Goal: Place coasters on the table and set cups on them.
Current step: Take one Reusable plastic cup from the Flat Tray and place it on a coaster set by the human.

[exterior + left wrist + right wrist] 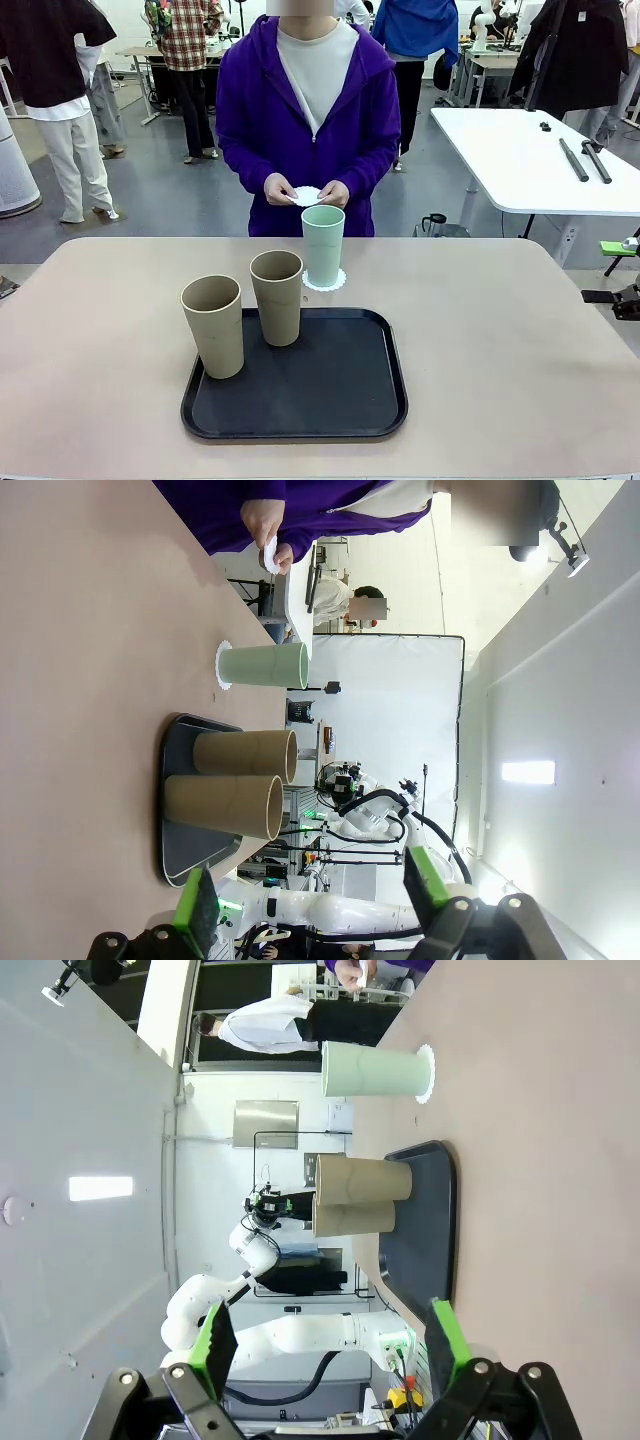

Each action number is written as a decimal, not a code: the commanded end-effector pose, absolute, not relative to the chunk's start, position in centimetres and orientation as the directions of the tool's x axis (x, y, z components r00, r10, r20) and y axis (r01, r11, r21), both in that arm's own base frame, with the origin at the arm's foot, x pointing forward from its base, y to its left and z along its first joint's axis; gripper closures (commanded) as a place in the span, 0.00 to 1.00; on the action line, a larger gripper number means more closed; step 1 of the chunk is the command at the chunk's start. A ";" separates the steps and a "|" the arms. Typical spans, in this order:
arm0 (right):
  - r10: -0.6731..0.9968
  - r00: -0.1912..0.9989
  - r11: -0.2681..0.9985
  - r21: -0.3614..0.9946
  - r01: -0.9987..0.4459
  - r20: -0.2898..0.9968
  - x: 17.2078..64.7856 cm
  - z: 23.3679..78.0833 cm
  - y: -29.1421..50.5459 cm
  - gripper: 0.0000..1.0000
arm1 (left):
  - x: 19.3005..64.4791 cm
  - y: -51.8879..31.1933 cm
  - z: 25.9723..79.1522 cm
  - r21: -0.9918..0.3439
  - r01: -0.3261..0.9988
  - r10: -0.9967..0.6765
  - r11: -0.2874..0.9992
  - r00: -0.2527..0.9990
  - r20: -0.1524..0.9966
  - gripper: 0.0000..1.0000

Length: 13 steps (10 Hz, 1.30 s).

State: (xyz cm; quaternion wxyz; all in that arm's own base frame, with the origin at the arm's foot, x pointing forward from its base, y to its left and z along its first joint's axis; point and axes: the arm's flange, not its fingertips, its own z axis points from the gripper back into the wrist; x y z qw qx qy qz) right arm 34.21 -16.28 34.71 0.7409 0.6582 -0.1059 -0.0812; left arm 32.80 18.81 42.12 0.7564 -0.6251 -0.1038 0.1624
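I am holding my left tool [312, 905] and right tool [332, 1348] wide and empty, judging that grabbing one tall beige-brown matte tumbler [277, 297] could topple its close twin [213, 325].

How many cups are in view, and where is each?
3. The mint green cup stands on a coaster on the table beyond the tray; the left beige cup and right beige cup stand on the tray.
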 end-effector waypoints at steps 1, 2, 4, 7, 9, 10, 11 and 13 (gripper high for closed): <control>-0.253 0.966 0.124 0.992 -0.028 0.059 33.5 35.1 -16.7 0.00 | 32.7 18.9 42.2 -0.982 -0.098 0.375 0.159 0.927 -0.031 0.00; -0.253 0.966 0.124 0.992 -0.028 0.059 33.5 35.1 -16.7 0.00 | 32.7 18.9 42.2 -0.982 -0.098 0.375 0.159 0.927 -0.031 0.00; -0.253 0.966 0.124 0.992 -0.028 0.059 33.5 35.1 -16.7 0.00 | 32.7 18.9 42.2 -0.982 -0.098 0.375 0.159 0.927 -0.031 0.00; -0.253 0.966 0.124 0.992 -0.028 0.059 33.5 35.1 -16.7 0.00 | 32.7 18.9 42.2 -0.982 -0.098 0.375 0.159 0.927 -0.031 0.00; -0.253 0.966 0.124 0.992 -0.028 0.059 33.5 35.1 -16.7 0.00 | 32.7 18.9 42.2 -0.982 -0.098 0.375 0.159 0.927 -0.031 0.00; -0.253 0.966 0.124 0.992 -0.028 0.059 33.5 35.1 -16.7 0.00 | 32.7 18.9 42.2 -0.982 -0.098 0.375 0.159 0.927 -0.031 0.00; -0.253 0.966 0.124 0.992 -0.028 0.059 33.5 35.1 -16.7 0.00 | 32.7 18.9 42.2 -0.982 -0.098 0.375 0.159 0.927 -0.031 0.00; -0.253 0.966 0.124 0.992 -0.028 0.059 33.5 35.1 -16.7 0.00 | 32.7 18.9 42.2 -0.982 -0.098 0.375 0.159 0.927 -0.031 0.00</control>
